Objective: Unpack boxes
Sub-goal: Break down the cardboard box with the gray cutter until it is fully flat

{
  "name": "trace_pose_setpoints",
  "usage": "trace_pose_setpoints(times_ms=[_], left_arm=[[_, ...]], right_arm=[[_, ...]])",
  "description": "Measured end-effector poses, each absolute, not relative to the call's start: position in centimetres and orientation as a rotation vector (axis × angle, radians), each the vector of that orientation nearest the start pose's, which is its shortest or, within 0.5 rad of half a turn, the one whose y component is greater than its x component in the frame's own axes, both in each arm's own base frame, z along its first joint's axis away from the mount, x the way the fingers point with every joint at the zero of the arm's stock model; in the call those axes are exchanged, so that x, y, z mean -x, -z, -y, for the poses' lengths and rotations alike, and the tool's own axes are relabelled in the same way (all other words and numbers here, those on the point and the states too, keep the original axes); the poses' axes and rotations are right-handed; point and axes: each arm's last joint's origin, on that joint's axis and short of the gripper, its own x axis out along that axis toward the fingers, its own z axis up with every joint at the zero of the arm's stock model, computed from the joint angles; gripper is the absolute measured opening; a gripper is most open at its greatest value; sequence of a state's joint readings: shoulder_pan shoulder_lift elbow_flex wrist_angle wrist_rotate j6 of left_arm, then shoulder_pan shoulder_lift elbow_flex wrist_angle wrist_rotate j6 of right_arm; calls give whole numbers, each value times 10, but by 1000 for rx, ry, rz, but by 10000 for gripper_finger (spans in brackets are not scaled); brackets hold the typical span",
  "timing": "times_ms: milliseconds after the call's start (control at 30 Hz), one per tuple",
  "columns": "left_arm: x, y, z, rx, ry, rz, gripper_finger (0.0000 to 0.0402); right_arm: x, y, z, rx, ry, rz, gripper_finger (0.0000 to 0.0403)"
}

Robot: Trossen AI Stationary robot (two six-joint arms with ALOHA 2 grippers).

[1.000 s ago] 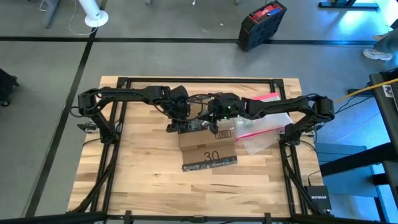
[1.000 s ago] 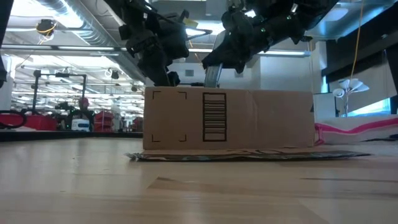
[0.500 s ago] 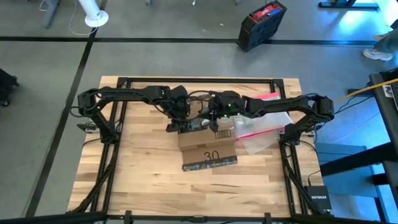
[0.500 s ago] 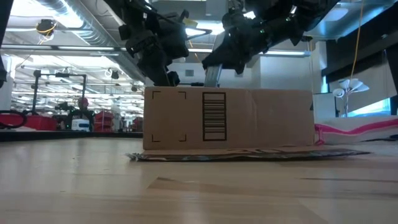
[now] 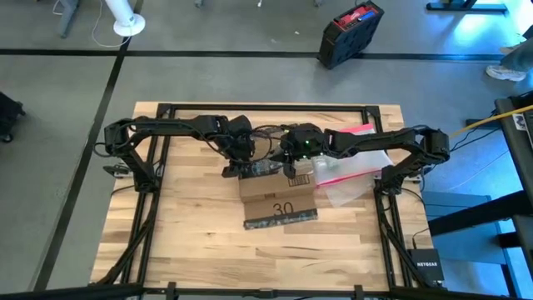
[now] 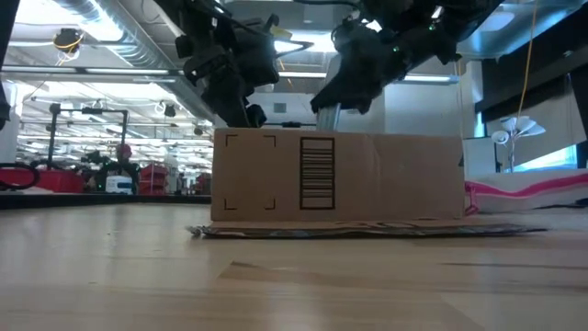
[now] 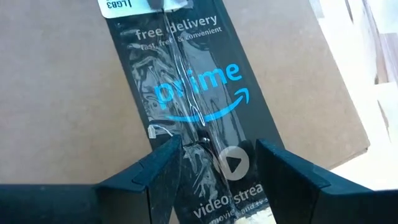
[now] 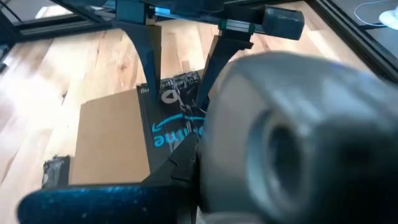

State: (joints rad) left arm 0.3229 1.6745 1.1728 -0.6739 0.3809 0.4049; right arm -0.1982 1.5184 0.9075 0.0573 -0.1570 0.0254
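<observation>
The brown cardboard box [image 5: 279, 193] stands mid-table; its near wall with a printed barcode [image 6: 317, 173] faces the low camera. Black printed tape [image 7: 193, 93] runs along its top. My left gripper [image 7: 214, 158] is open over the box's far left part [image 5: 248, 165], one finger on either side of the tape. My right gripper [image 5: 293, 167] comes in from the right above the box's far edge, shut on a grey tool [image 8: 280, 137] that points down at the box top [image 6: 329, 114]. My left gripper's fingertips [image 7: 168, 152] stand low over the box top beside the tape; I cannot tell whether they touch it. My right gripper holds the grey tool, slanting down from the table's right. The tool itself fills the wrist view and hides the fingers' place on it. Its lower end [image 6: 328, 125] drops behind the box's top edge.
A clear plastic pouch with a pink edge [image 5: 354, 171] lies right of the box. A black strip [image 5: 281, 220] lies flat on the table at the box's near side. A black and red case [image 5: 350, 33] stands on the floor beyond the table.
My right gripper has tipped a little, and the grey tool's lower end has shifted along the box's top edge toward the table's right. The box has stayed where it was.
</observation>
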Motion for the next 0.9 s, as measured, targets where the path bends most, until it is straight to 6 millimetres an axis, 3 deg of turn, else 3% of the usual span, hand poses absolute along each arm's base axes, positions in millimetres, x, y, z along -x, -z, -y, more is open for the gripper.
trace_pose_setpoints(times_ms=[500, 600, 900], left_arm=[[-313, -212, -94, 32, 274, -1080, 199], [-310, -203, -94, 68, 239, -1143, 199], [-320, -233, -92, 108, 149, -1052, 200]], right_arm=[[-285, -244, 54, -72, 90, -675, 72], [-283, -244, 54, -75, 90, -689, 72], [-293, -242, 56, -108, 99, -618, 72]])
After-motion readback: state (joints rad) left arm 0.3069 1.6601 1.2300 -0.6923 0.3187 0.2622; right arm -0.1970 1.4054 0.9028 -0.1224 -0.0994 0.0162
